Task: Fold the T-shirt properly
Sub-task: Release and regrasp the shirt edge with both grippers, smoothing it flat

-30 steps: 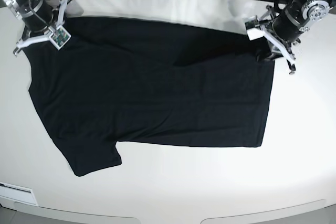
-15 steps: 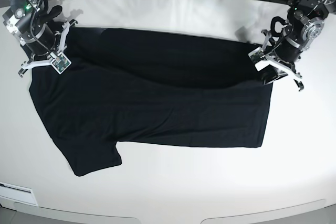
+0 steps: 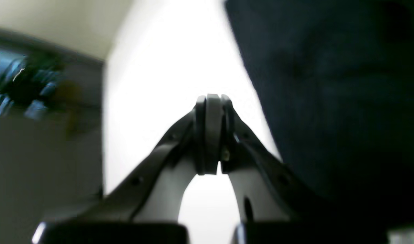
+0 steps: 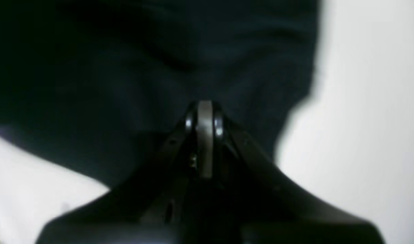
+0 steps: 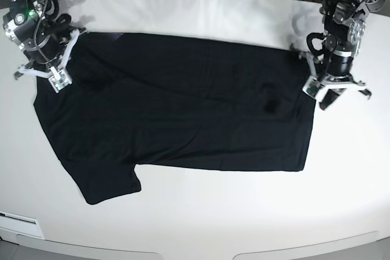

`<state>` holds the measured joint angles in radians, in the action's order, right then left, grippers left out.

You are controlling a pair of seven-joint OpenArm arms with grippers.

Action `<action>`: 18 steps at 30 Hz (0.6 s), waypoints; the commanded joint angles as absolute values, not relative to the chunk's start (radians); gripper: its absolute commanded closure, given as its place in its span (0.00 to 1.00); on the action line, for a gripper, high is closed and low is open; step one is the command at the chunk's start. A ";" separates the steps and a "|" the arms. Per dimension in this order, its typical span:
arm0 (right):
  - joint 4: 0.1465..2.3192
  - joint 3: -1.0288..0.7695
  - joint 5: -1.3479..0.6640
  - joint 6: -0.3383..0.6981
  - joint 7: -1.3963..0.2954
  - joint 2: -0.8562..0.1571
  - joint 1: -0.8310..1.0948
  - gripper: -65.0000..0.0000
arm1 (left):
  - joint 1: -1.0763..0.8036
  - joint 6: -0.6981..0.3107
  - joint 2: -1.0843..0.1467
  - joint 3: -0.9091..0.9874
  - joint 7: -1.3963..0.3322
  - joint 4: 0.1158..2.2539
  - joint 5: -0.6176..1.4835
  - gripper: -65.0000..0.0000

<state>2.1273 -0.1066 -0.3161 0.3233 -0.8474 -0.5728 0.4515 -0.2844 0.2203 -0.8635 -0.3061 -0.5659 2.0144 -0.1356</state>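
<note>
The T-shirt (image 5: 177,114) lies spread on the white desk (image 5: 201,217), with one sleeve pointing to the near left and the hem on the right. The far part looks already turned over, so a fold line runs across the cloth from left to right, and a small raised wrinkle sits near the right end.

The left gripper (image 5: 334,92) hovers at the right edge of the shirt. In its wrist view its fingers (image 3: 210,135) are pressed together with nothing between them, and the cloth lies just beside them. The right gripper (image 5: 44,70) is at the far left corner, over the shoulder area. Its fingers (image 4: 204,135) are also closed tight and I see no cloth pinched in them.

I think the risks from here are these. Both grippers must open before they can take a new edge. If they go down closed, they will only push the fabric and make more wrinkles. The cloth is black and the grippers are black too, so it is easy to catch only the upper layer, or both layers when one is wanted. If the two arms do not lift together, the fold will come out oblique. The wrinkle on the right may stay trapped inside the next fold.
</note>
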 commanded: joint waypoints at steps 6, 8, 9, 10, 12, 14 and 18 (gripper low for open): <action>2.072 -0.116 -0.307 0.400 -0.772 -0.534 0.442 1.00 | -0.182 -0.020 -0.825 -0.297 -0.520 1.948 0.056 1.00; 2.018 -0.116 -0.299 0.416 -0.771 -0.523 0.431 1.00 | -0.149 -0.073 -0.789 -0.297 -0.525 1.881 0.093 1.00; 1.993 -0.116 -0.284 0.421 -0.770 -0.521 0.427 1.00 | -0.145 -0.099 -0.773 -0.297 -0.525 1.854 0.101 1.00; 1.965 -0.116 -0.266 0.426 -0.771 -0.518 0.422 1.00 | -0.143 -0.125 -0.759 -0.297 -0.531 1.833 0.105 1.00; 1.901 -0.116 -0.255 0.434 -0.777 -0.516 0.416 1.00 | -0.147 -0.191 -0.732 -0.299 -0.569 1.807 0.107 1.00; 1.853 -0.116 -0.276 0.456 -0.830 -0.516 0.416 1.00 | -0.162 -0.236 -0.717 -0.299 -0.624 1.805 0.107 1.00; 1.846 -0.116 -0.318 0.453 -0.937 -0.516 0.430 1.00 | -0.197 -0.274 -0.718 -0.299 -0.690 1.840 0.118 1.00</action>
<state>1.8507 -0.1150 -0.3340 0.4442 -0.8417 -0.5041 0.4080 -0.1856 -0.2409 -0.7071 -0.2943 -0.6418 1.8404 0.0975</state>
